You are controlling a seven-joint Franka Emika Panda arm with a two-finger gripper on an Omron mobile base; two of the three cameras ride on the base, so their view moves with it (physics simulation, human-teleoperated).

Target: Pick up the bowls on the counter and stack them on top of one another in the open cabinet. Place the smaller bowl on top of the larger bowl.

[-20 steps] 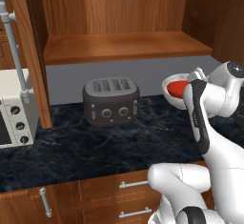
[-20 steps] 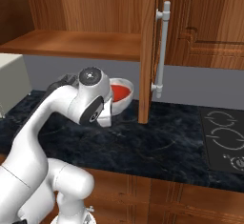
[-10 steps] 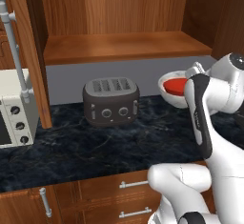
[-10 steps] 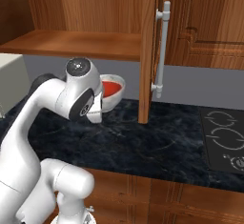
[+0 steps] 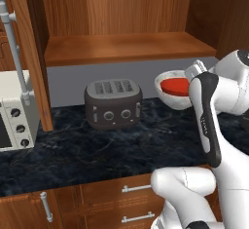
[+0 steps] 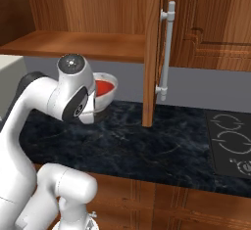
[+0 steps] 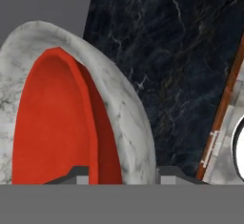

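- The shallow glossy red bowl (image 5: 176, 85) already nests inside the deeper white-grey speckled bowl (image 5: 171, 99), both lifted above the dark marble-veined counter (image 5: 97, 150).
- My gripper (image 7: 121, 174) pinches the speckled rim.
- I judge the carry underway; next, up and left onto the reddish-brown open cabinet's shelf (image 5: 121, 47).

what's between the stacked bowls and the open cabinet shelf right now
Nothing visible blocks the way. The tool grips the rim of the larger bowl, with the red bowl nested inside it, lifted above the counter. The cabinet shelf sits above, its door swung aside. The toaster stands to the side, lower down.
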